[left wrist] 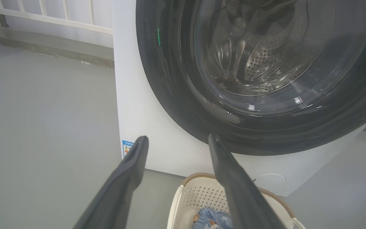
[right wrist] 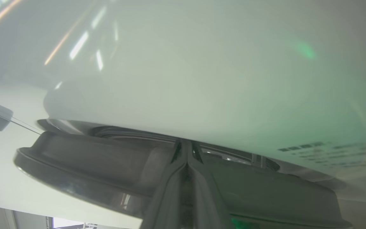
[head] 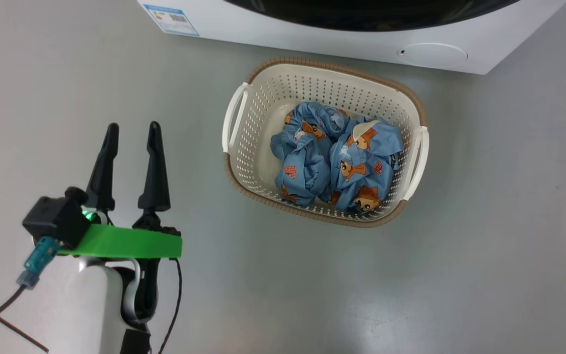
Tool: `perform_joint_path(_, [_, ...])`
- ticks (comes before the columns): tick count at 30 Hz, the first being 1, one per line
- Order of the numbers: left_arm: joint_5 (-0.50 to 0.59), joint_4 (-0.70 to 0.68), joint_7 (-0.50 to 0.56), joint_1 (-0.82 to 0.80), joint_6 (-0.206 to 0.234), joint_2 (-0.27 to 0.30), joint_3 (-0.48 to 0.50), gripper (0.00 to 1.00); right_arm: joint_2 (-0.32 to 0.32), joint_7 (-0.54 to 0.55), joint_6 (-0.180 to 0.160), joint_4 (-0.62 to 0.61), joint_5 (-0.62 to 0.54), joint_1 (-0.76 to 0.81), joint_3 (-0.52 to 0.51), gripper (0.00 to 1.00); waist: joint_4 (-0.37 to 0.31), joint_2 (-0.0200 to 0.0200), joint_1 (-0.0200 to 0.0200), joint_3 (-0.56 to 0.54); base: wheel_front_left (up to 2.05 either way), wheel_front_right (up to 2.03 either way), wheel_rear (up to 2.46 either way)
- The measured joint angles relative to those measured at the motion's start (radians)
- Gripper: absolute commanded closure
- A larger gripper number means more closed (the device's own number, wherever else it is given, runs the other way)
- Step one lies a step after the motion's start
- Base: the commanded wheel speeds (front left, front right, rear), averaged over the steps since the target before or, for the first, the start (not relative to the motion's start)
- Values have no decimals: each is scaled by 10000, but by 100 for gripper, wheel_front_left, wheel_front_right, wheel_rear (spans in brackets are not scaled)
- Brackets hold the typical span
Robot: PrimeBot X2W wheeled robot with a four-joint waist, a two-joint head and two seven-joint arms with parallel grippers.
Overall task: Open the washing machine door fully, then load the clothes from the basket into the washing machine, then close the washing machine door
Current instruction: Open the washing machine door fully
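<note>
The white washing machine (head: 312,34) stands at the top of the head view, with the black rim of the washing machine door (head: 371,12) just showing. On the floor before it sits the cream basket (head: 263,88), holding the blue bear-print clothes (head: 337,157). My left gripper (head: 133,127) hovers open and empty left of the basket. In the left wrist view it (left wrist: 177,138) points at the door's glossy rim (left wrist: 170,79), above the basket (left wrist: 199,190). My right gripper (right wrist: 187,144) is shut, its tips tucked in the gap between the door's dark rim (right wrist: 91,165) and the machine's white front (right wrist: 202,79).
Grey floor (head: 484,246) surrounds the basket on all sides. A blue label (head: 171,18) and a round service flap (head: 433,53) mark the machine's lower front. A concrete ledge (left wrist: 43,51) under a white railing runs behind the machine's left side.
</note>
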Motion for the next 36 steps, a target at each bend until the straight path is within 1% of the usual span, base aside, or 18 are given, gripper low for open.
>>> perform_joint_path(6, [2, 15, 0, 4, 0, -6, 59, 0, 38, 313, -17, 151, -73, 267, 247, 100, -31, 0, 0, -351, 0, 0, 0])
perform_joint_path(15, [19, 121, 0, 128, 0, -6, 203, 0, 188, 698, -17, 117, -67, 1171, 362, 100, -200, 0, -1, -1028, 0, 0, 0])
perform_joint_path(29, [19, 295, 0, 953, 0, 6, 360, 0, 518, 1536, -17, 36, 98, 2694, 696, 100, -398, 0, -1, -2292, 0, 0, 0])
perform_joint_path(36, [19, 316, 0, 1279, 0, 13, 360, 0, 562, 1814, -17, -219, 171, 3488, 819, 100, -330, 0, -2, -2788, 0, 0, 0])
